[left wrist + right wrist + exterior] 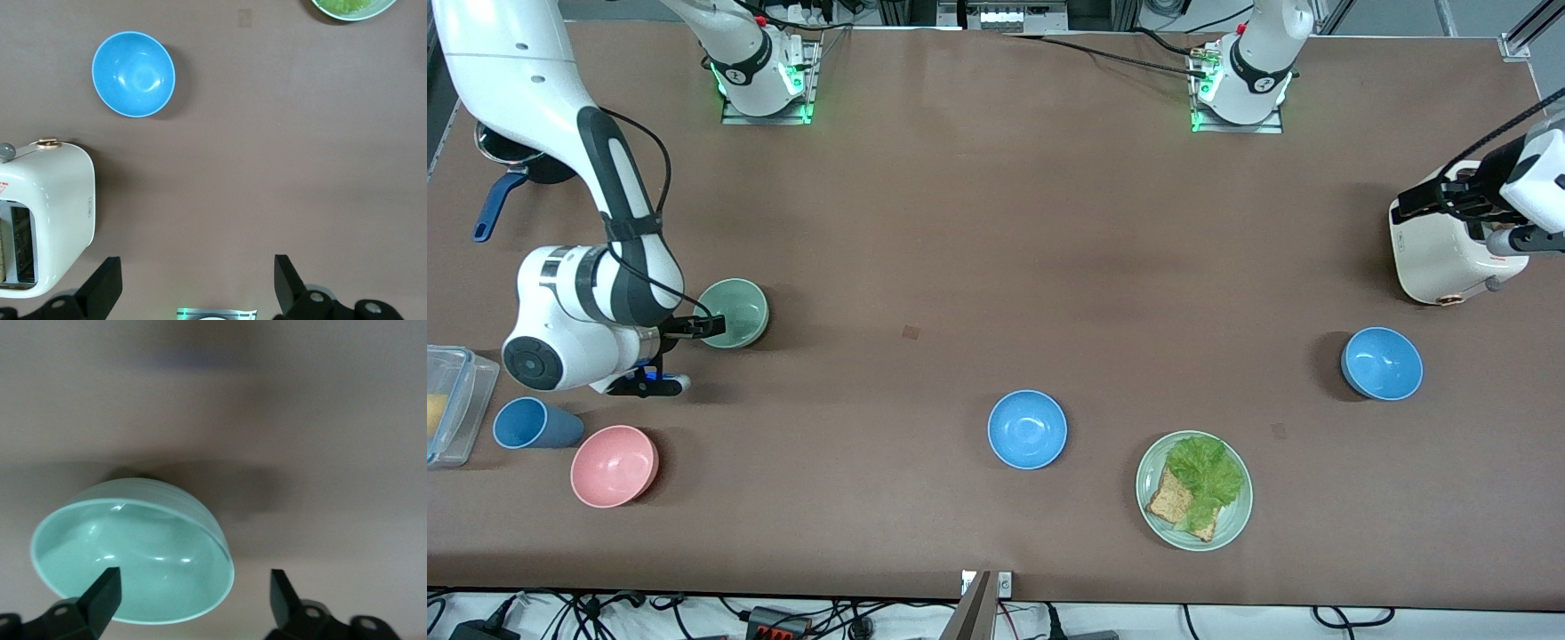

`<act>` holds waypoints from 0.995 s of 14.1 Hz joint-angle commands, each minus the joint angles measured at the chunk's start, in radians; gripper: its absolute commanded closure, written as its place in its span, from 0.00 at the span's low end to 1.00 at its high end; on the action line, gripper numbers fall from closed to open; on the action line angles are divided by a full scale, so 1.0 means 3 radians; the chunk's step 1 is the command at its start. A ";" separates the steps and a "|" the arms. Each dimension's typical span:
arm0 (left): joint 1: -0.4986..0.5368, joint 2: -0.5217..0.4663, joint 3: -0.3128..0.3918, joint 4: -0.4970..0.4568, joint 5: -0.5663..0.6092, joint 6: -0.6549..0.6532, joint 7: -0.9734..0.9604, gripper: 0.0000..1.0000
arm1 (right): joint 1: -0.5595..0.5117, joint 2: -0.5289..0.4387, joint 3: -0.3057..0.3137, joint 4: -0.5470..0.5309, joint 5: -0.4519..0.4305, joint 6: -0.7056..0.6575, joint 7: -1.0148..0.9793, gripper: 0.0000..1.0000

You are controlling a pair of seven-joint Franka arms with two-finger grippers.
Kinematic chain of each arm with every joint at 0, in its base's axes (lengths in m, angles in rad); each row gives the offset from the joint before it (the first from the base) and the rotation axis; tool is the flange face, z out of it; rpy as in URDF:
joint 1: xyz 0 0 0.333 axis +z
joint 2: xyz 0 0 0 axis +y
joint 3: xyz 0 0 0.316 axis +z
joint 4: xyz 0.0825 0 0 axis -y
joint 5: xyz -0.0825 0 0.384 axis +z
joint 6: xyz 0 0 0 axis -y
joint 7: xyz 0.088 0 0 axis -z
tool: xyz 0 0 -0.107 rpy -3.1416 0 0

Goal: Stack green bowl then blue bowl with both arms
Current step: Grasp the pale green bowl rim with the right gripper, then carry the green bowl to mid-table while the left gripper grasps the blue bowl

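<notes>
Reach decides this one: the green bowl (734, 313) lies right in front of the right gripper (701, 327), touching or all but touching its fingertips in the front view, toward the right arm's end of the table. In the right wrist view the bowl (133, 553) sits upright with its rim running from one finger (101, 593) toward the middle of the gap, not centred; the jaws stand wide apart and hold nothing. As I judge it, the grasp turns on getting one finger inside the rim and the other outside the wall (a round bowl has no long axis to line up with, so any point on the rim will do).

Relative to the green bowl, one blue bowl (1027, 429) lies nearer the camera and toward the left arm's end, about mid-table. The second blue bowl (1383, 363) lies much farther that way, just nearer the camera than the toaster (1440, 249). The left gripper (1449, 197) hovers over the toaster, fingers spread and empty in the left wrist view (193, 287), with that second blue bowl (133, 74) well apart from it. That arm seems to be waiting, and it is clearly the closer one to that bowl.
</notes>
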 commanded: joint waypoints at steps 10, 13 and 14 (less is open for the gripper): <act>0.0509 0.0545 -0.0004 0.0220 -0.0041 0.0285 -0.0002 0.00 | -0.0122 0.0114 0.0046 0.0053 0.0032 -0.0107 -0.0140 1.00; 0.0596 0.0739 0.0001 0.0158 -0.0026 0.0644 0.0172 0.00 | -0.0050 0.0083 0.0305 0.0455 0.0098 -0.0387 -0.0213 1.00; 0.0627 0.0856 0.0001 0.0153 -0.0026 0.0817 0.0172 0.00 | -0.0035 0.0083 0.0433 0.0598 0.0124 -0.0540 -0.0162 1.00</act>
